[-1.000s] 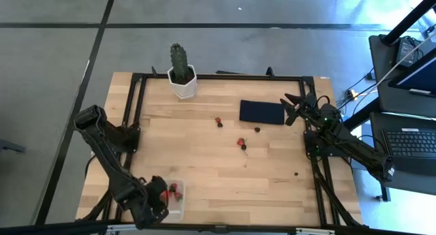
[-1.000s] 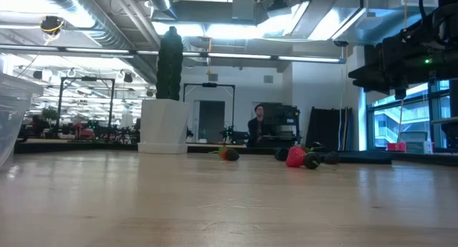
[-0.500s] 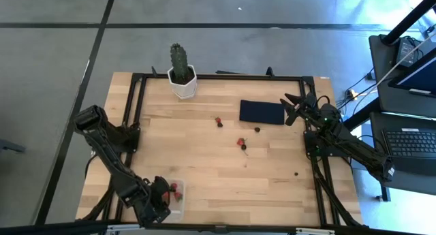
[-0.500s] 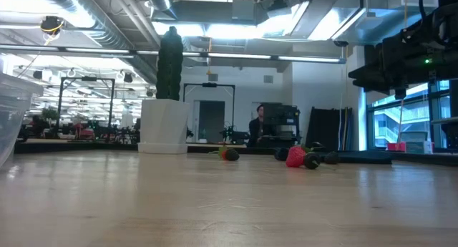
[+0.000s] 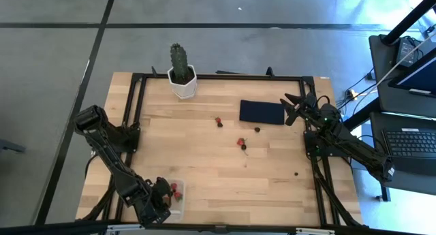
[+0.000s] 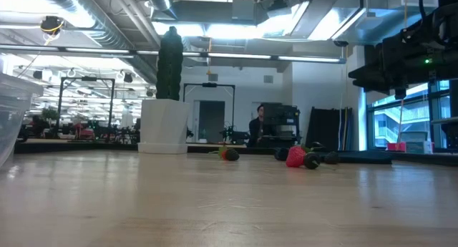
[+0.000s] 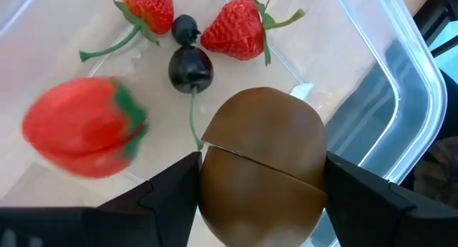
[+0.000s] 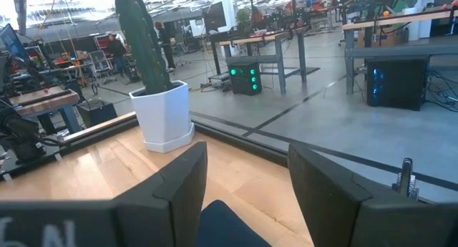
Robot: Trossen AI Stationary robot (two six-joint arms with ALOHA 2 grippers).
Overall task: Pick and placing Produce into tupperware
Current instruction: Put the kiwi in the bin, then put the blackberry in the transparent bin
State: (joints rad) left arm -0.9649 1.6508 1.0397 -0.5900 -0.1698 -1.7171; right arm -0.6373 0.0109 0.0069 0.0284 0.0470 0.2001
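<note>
Your left hand [image 7: 261,197] grips kiwi [image 7: 261,165] over clear box [image 5: 176,201], near-left corner of surface [image 5: 204,167]; strawberries [image 7: 240,28], dark berry [image 7: 190,68] inside. Your right hand [image 5: 291,105] hangs empty, fingers apart, far right by navy mat [image 5: 261,112].

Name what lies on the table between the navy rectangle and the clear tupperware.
High view: between the navy rectangle and the tupperware lie a strawberry with a dark berry, and another dark berry alone.

Brightly and evenly lit from ceiling strip lights [image 6: 215,31], with soft shadows, window [image 6: 401,129] glare, and one motion-blurred strawberry [image 7: 82,127] in the left wrist view.
</note>
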